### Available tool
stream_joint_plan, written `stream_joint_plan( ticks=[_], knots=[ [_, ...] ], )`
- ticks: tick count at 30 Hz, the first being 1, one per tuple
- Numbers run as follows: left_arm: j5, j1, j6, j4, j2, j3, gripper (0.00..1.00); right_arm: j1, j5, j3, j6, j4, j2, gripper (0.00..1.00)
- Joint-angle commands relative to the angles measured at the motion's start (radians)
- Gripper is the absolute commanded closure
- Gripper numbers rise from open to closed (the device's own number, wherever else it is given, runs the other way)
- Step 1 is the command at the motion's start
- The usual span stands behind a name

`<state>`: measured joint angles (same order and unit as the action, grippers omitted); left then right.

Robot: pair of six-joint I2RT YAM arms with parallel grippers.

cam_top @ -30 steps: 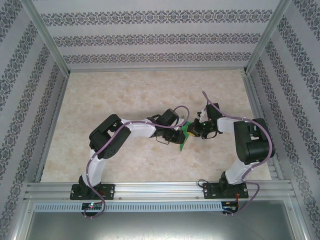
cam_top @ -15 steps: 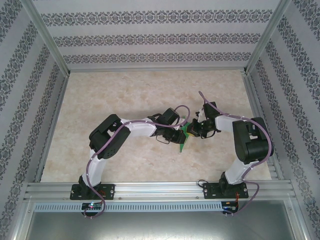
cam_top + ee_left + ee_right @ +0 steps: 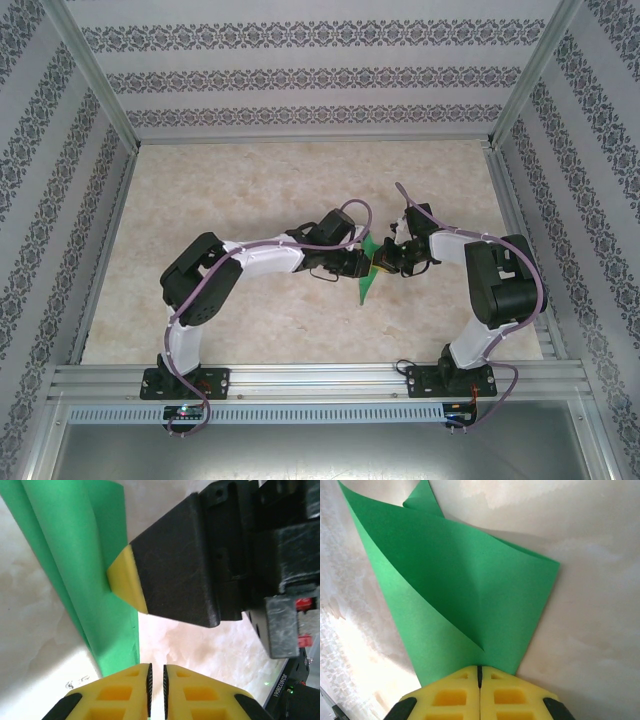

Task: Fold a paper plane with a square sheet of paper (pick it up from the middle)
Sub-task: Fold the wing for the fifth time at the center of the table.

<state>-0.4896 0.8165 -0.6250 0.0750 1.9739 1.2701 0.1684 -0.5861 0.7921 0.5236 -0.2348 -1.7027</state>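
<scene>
The square sheet of paper [image 3: 470, 590] is bright green and partly folded, with one flap lying over another. It lies on the table, and my right gripper [image 3: 480, 669] is shut on its near edge. In the top view the paper [image 3: 370, 282] sits between the two wrists at mid-table. My left gripper [image 3: 156, 677] is open by a narrow gap with nothing in it, just right of the paper's [image 3: 75, 555] edge. A right finger [image 3: 170, 565] with a yellow tip presses the sheet from the side. From above, the left gripper [image 3: 360, 262] faces the right gripper [image 3: 384, 260].
The beige marbled table [image 3: 250, 190] is ringed by aluminium rails [image 3: 300, 375] and patterned walls. Purple cables loop over both arms close to the paper.
The left arm's elbow has swung left and its wrist has shifted slightly farther in. The left jaws have parted a little. The right gripper still holds the paper.
</scene>
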Motion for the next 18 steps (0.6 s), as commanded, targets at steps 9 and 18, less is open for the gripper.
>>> stream_joint_plan(
  ticks=[9,18],
  knots=[
    [0.015,0.076,-0.033,0.028,0.040,0.009,0.86,0.012,0.121,-0.037,-0.001,-0.033,-0.017,0.94],
    [0.077,0.095,-0.028,0.063,0.022,-0.016,0.86,0.013,0.125,-0.040,0.002,-0.027,-0.015,0.94]
  ],
)
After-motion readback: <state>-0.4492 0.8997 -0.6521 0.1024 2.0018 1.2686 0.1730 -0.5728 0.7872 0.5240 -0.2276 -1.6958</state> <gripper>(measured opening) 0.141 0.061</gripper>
